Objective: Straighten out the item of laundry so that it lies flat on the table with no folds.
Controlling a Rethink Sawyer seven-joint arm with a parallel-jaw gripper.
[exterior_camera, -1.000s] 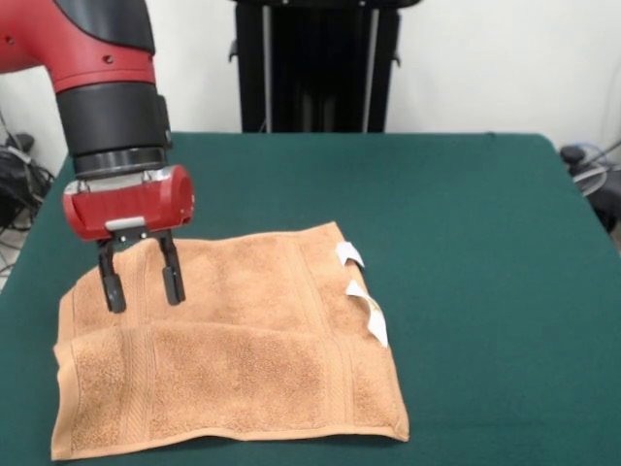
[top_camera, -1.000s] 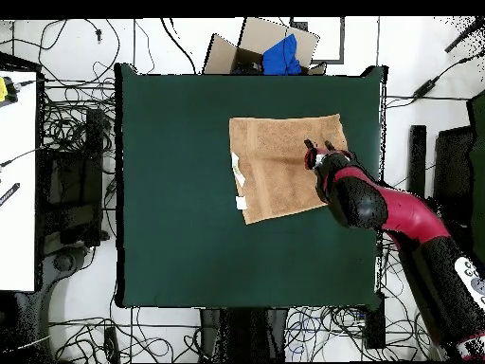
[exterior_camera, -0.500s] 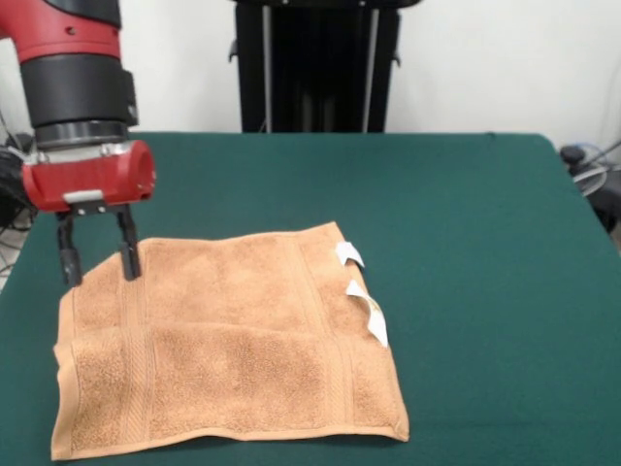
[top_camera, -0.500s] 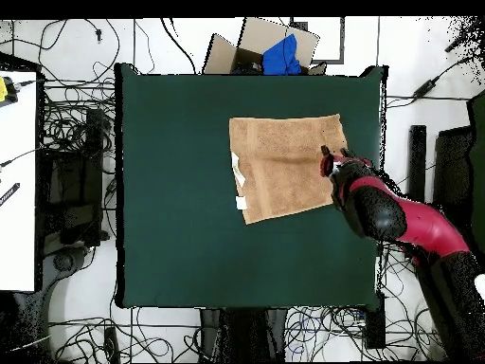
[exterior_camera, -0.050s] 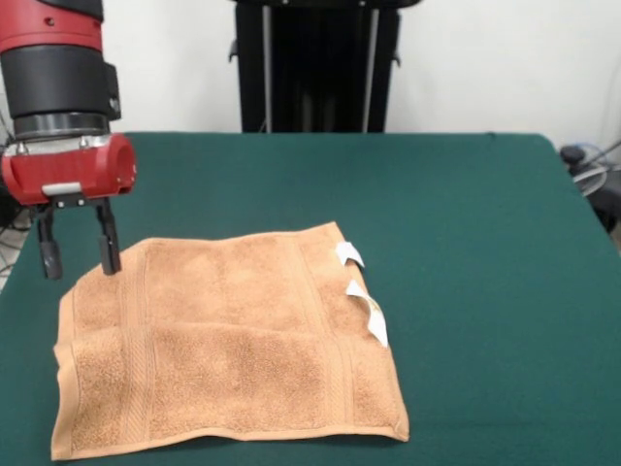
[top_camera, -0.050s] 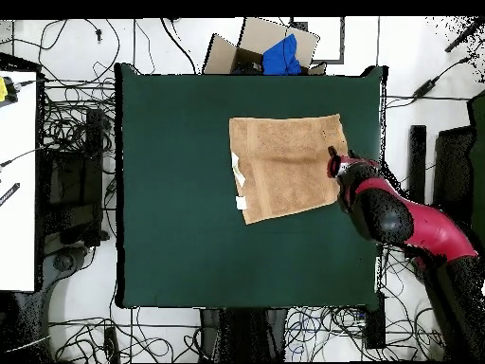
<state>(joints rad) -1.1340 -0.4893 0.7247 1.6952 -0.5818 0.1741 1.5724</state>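
The item of laundry (exterior_camera, -0.050s: 228, 340) is an orange-tan towel lying near the front left of the green table (exterior_camera, -0.050s: 466, 243). A lower layer edge runs across it, so it looks doubled over. Two white tags (exterior_camera, -0.050s: 367, 311) stick out from its right edge. My gripper (exterior_camera, -0.050s: 78, 257) hangs open over the towel's far left corner, with nothing between its fingers. One fingertip is over the cloth and the other over bare table. From above, the towel (top_camera, -0.050s: 284, 166) lies right of the table's (top_camera, -0.050s: 170, 190) centre, and the gripper (top_camera, -0.050s: 338, 159) is at the towel's right edge.
A cardboard box holding something blue (top_camera, -0.050s: 275, 49) sits off the table's far edge in the overhead view. Cables cover the floor around the table. A white bench (top_camera, -0.050s: 17, 171) stands to the left.
The gripper has moved from over the towel's inner part out to its corner, leftward in the front view, and has risen slightly. It stays open. The towel has not shifted.
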